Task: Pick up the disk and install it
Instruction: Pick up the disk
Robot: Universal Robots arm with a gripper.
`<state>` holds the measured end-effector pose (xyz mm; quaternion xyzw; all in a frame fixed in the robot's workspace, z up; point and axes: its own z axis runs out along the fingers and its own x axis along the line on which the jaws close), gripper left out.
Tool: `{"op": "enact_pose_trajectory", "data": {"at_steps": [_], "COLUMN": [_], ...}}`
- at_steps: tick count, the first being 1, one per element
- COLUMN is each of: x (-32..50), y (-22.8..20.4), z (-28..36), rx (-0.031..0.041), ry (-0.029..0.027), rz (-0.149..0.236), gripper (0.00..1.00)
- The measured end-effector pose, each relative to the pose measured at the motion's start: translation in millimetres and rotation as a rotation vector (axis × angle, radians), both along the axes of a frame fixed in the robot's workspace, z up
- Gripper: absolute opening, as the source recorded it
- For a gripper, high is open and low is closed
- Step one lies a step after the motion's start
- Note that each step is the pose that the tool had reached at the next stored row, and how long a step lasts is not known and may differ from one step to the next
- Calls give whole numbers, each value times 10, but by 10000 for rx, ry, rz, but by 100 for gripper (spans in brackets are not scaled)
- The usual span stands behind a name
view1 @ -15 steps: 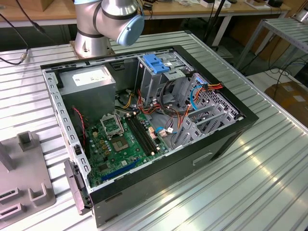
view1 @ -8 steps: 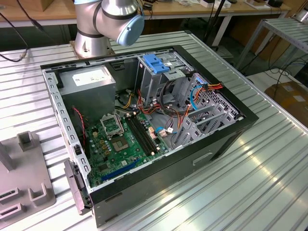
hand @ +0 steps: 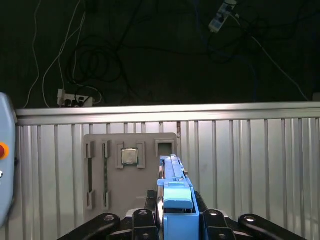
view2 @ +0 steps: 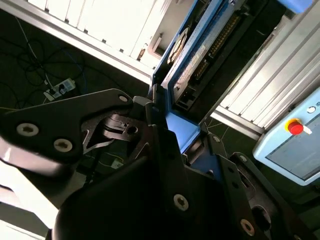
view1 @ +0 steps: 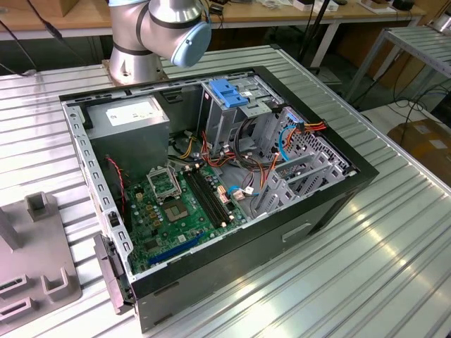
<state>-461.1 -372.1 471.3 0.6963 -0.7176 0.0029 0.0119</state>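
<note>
Gripper (hand: 175, 212) clamped on disk (hand: 172, 172), held edge-on over slatted table (hand: 250, 165). Pick-up looks done, install still open. Computer case (view1: 331, 204) lies open, drive cage (view1: 232, 113) at 1 o'clock from motherboard (view1: 176, 204).

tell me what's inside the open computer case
A green motherboard, a grey power supply, a metal cage with a blue latch, and loose cables. Whatever lies under the cage and cables is covered. The gripper holds the disk.
</note>
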Motion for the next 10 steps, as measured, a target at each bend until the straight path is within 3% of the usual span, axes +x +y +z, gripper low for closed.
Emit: {"op": "enact_pose_trajectory", "data": {"at_steps": [10], "x": [0], "y": [0], "z": [216], "rx": [19], "ry": [1], "rz": [0], "gripper": [37]}}
